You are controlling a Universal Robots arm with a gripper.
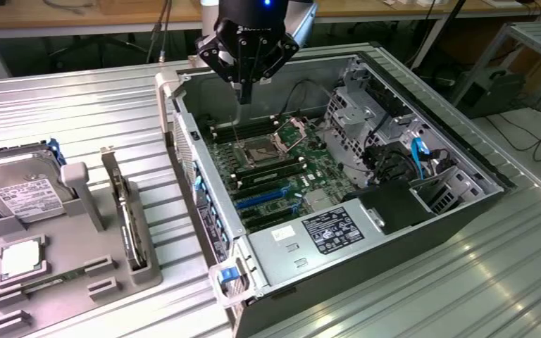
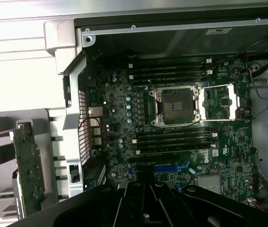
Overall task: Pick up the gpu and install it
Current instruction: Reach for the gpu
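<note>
The hand [image 1: 242, 94] hangs over the open computer case [image 1: 184, 144], above the far end of the green board [image 1: 280, 176] inside it. Its two fingers look pressed together and they hold nothing.

The gpu [image 1: 125, 211] is not under the hand. It stands on its thin edge in a slot of the grey holder [image 1: 78, 236] on the desk [image 1: 82, 105]. That is outside the case, on the other side of the case wall from the hand and well apart from it. The gpu's long side runs about the same way as that wall. In the wrist view the gpu [image 2: 27, 172] shows as a long green strip beside the case wall, with the hand [image 2: 146, 208] over the board [image 2: 181, 142].

A hard drive [image 1: 22, 193] with a white label stands in the same holder, further from the hand than the gpu. Its words are too small to read. The grey box [image 1: 332, 229] in the case has a dark sticker too small to read. On the board the word "DELL" [image 2: 211, 154] can be made out
</note>
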